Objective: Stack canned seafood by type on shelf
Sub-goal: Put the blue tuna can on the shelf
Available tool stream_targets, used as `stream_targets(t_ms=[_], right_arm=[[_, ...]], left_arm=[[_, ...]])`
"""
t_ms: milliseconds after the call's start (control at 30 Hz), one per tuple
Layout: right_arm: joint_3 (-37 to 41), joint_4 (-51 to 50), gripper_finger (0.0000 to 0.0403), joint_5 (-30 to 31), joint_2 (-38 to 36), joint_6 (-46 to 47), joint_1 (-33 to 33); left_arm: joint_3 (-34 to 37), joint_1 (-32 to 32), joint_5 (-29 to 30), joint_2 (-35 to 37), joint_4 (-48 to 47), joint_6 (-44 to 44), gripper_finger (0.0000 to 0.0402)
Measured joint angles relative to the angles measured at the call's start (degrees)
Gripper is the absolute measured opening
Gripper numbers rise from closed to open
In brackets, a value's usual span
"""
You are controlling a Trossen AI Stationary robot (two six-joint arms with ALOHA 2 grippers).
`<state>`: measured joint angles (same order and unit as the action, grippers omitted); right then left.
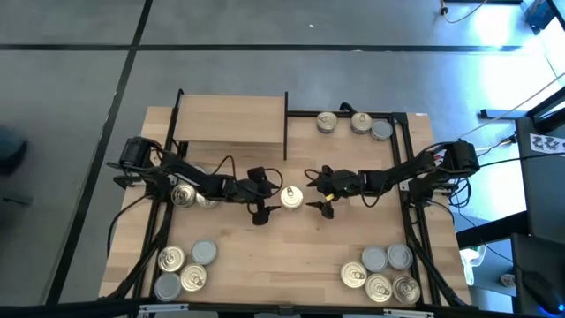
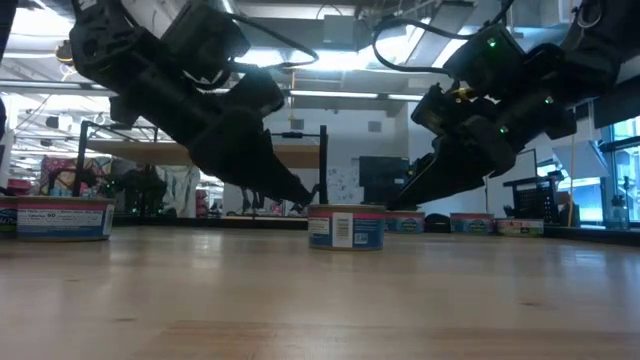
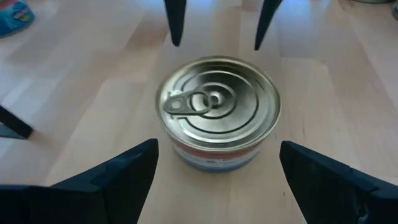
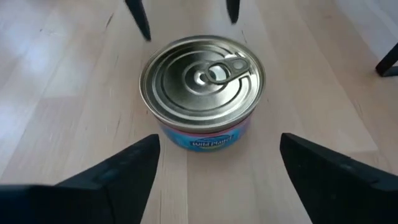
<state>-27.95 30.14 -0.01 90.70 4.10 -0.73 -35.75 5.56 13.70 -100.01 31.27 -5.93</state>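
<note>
One can of seafood (image 1: pixel 291 197) stands upright on its base at the middle of the tabletop. It has a pull-tab top (image 3: pixel 217 102) and a blue and pink label (image 4: pixel 208 142). My left gripper (image 1: pixel 272 196) is open just left of it, with its fingers (image 3: pixel 134 165) short of the can's sides. My right gripper (image 1: pixel 314 194) is open just right of it, and its fingers (image 4: pixel 134 162) also stand clear. In the low view both grippers slant down toward the can (image 2: pixel 345 226). The light wood shelf (image 1: pixel 231 119) stands at the far left with nothing on it.
Three cans (image 1: pixel 357 124) stand at the far right. Several more sit at the near left (image 1: pixel 184 267) and near right (image 1: pixel 384 272). Two cans (image 1: pixel 187 194) lie under my left arm. Black frame rails (image 1: pixel 410 203) run along the table's sides.
</note>
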Motion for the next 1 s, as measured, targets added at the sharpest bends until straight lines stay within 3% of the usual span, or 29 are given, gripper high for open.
stream_targets(t_ms=[433,667,1000], right_arm=[[0.0,0.9,0.0331,0.0,0.5,-0.1,0.0],[-0.1,7.1,0.0331,0.0,5.0,-0.2,0.0],[-3.3,6.7,0.0331,-0.5,9.6,-1.1,-0.1]], left_arm=[[0.0,-0.9,-0.1,-5.7,5.3,1.0,0.0335],[-0.9,-1.1,-1.1,-8.2,8.4,1.6,0.0335],[-4.1,-1.1,-0.8,-11.5,7.9,4.7,0.0335]])
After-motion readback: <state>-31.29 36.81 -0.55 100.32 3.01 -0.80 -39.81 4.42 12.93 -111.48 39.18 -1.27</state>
